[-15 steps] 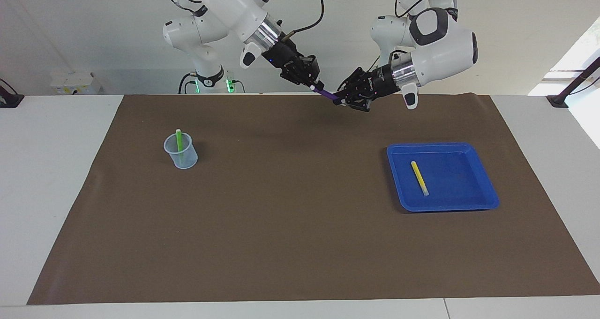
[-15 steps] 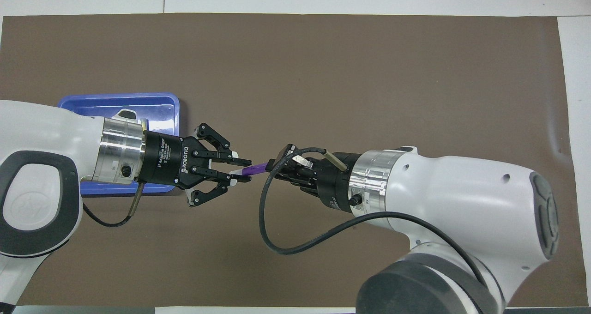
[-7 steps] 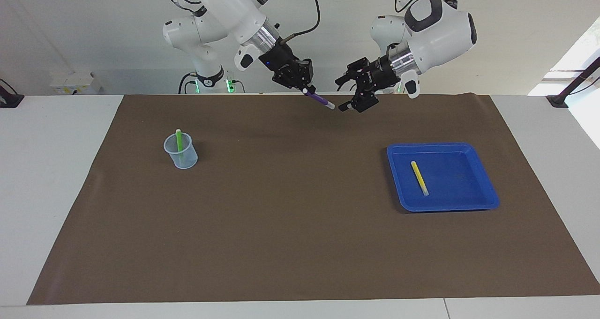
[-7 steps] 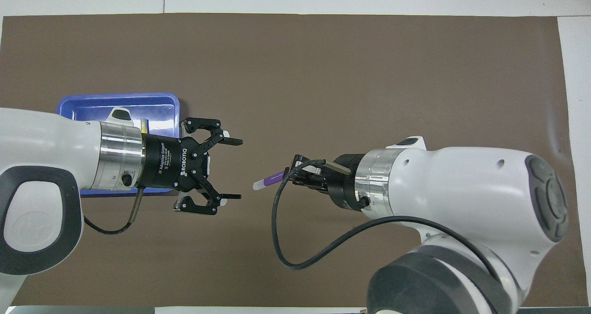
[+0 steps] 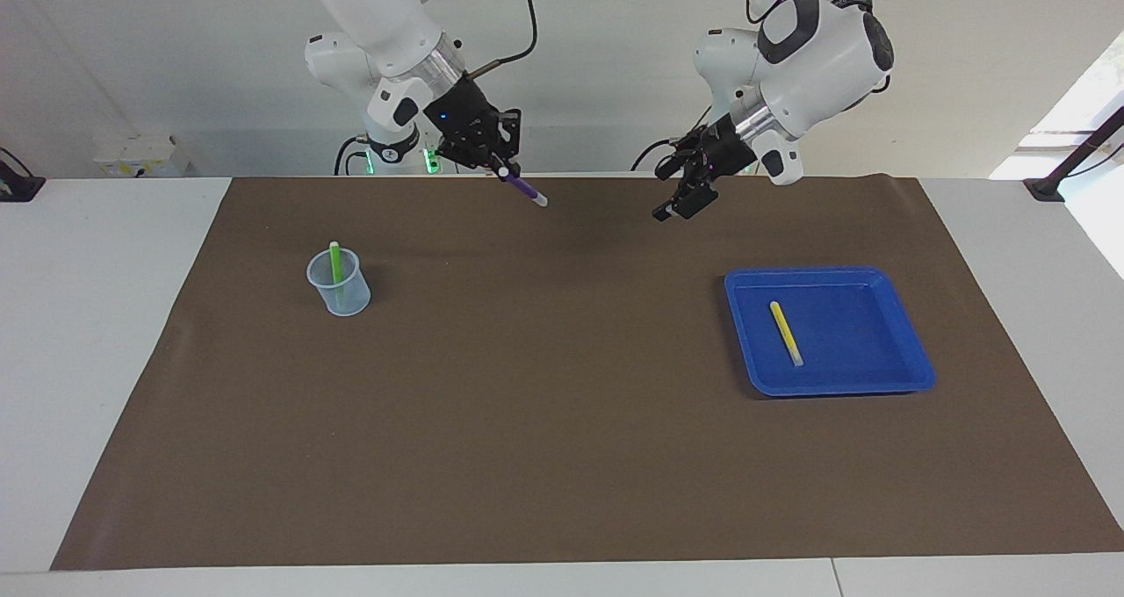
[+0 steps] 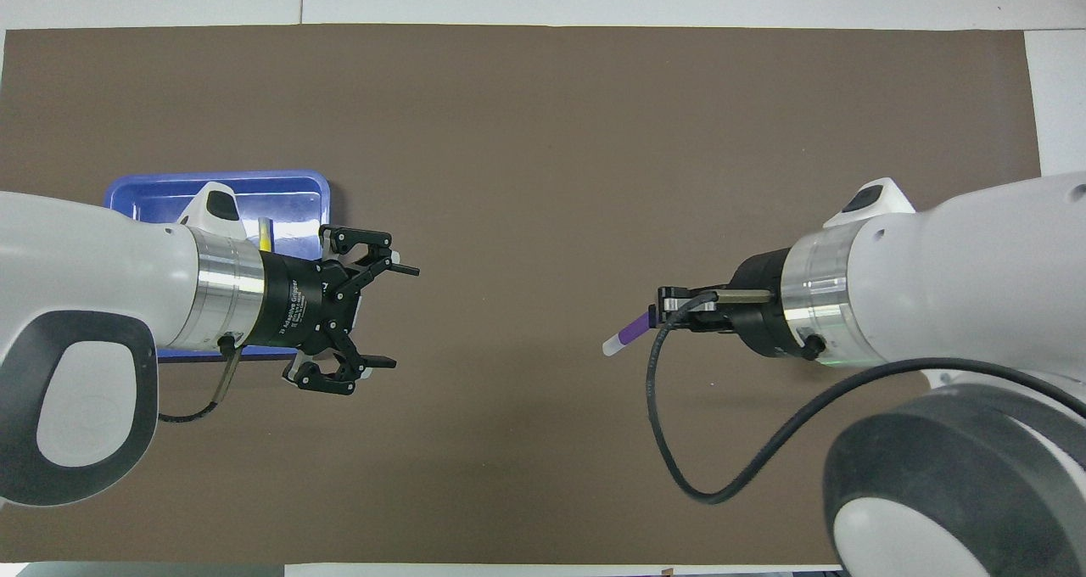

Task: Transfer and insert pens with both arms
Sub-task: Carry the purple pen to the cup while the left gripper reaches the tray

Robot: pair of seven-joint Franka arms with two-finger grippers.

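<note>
I'm carrying the purple pen (image 5: pixel 524 190) clamped in the right gripper (image 5: pixel 499 169); left gripper (image 5: pixel 680 204) gaping empty. Next I'm lining up over the cup (image 5: pixel 339 284).

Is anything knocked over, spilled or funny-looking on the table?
Nothing stands out. The green pen stands in the cup, the yellow pen lies in the blue tray, and the right hand holds the purple pen in the air. The left hand is open and empty.

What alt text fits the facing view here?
The right gripper holds a purple pen in the air over the brown mat; the left gripper hangs open nearby. A green pen stands in the cup; a yellow pen lies in the blue tray.
</note>
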